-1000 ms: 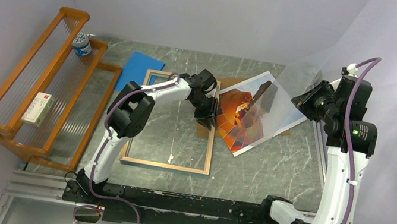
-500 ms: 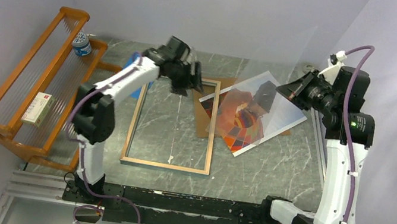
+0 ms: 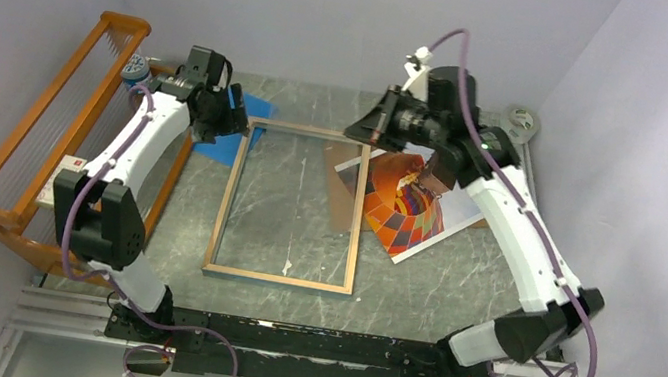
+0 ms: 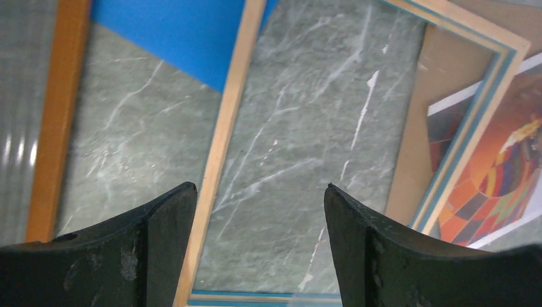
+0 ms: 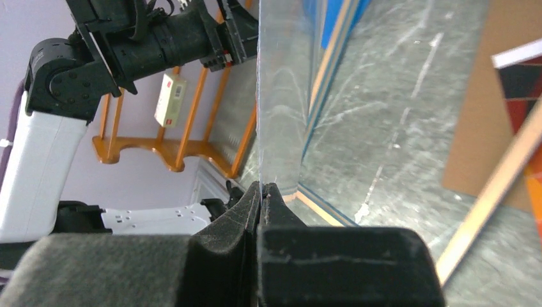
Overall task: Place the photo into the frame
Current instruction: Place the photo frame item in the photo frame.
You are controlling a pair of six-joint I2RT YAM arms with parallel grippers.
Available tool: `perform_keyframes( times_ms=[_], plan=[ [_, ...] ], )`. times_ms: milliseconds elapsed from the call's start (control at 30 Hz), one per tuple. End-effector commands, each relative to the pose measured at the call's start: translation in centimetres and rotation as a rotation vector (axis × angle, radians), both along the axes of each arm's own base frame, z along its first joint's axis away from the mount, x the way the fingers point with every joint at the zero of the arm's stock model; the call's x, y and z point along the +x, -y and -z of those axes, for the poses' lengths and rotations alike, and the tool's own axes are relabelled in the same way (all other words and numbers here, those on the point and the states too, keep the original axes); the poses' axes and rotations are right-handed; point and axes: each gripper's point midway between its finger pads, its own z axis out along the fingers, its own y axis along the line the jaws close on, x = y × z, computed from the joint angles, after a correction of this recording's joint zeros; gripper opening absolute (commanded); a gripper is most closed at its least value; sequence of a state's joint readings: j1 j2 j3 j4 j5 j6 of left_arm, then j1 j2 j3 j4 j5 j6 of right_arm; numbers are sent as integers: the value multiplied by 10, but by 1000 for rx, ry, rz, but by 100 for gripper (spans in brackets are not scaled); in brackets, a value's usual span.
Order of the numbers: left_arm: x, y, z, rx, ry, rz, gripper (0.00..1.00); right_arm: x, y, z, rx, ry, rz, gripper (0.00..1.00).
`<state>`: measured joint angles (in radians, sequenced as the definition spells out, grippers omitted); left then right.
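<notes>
Grey marbled table (image 3: 456, 289) fills the white-walled cell. On it the frame (image 3: 279, 279) lies flat, light wood side up. The photo (image 3: 402, 210) lies just right of the frame on a brown backing board (image 3: 337, 204), its near-left part overlapped by the frame's right rail.

Only the right wrist view shows the glass pane (image 5: 281, 96) clearly: it stands on edge, and the right gripper (image 5: 262, 187) has its fingers clamped on the pane's rim. From above the pane is barely visible.

The left gripper (image 4: 259, 188) hangs over the frame's far left corner, fingers wide apart and holding nothing; its camera shows the blue pad (image 4: 172, 32) partly under the frame's left rail.

At the left, the orange rack (image 3: 125, 22) carries a white box (image 3: 62, 183) with a red label, its writing too small to read, and a small blue-and-white object (image 3: 135, 71).
</notes>
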<state>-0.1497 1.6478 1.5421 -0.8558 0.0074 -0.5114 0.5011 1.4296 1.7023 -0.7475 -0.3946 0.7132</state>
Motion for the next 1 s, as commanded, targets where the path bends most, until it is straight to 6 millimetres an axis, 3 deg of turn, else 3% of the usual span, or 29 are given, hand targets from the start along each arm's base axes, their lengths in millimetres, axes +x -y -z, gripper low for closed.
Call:
perform_keyframes(
  times_ms=[0, 133, 300, 533, 633, 833, 967],
  plan=[
    [-15, -34, -19, 62, 59, -94, 78, 6, -44, -46, 114, 134, -38, 0],
    [-24, -67, -26, 102, 95, -205, 78, 14, -54, 1, 139, 61, -16, 0],
    [-36, -89, -30, 123, 120, -263, 79, 20, -63, 55, 243, 9, 12, 0],
    [-45, -62, 8, -20, 36, -164, 79, 32, -57, 131, 278, -66, 79, 0],
    [-48, -44, 27, -115, 9, -99, 82, 31, -50, 151, 316, -122, 92, 2],
    [-52, -43, 65, -142, -95, -111, 85, 32, -43, 169, 289, -142, 100, 46],
    [-51, -42, 80, -150, -130, -98, 86, 31, -43, 186, 293, -161, 65, 58]
  ],
)
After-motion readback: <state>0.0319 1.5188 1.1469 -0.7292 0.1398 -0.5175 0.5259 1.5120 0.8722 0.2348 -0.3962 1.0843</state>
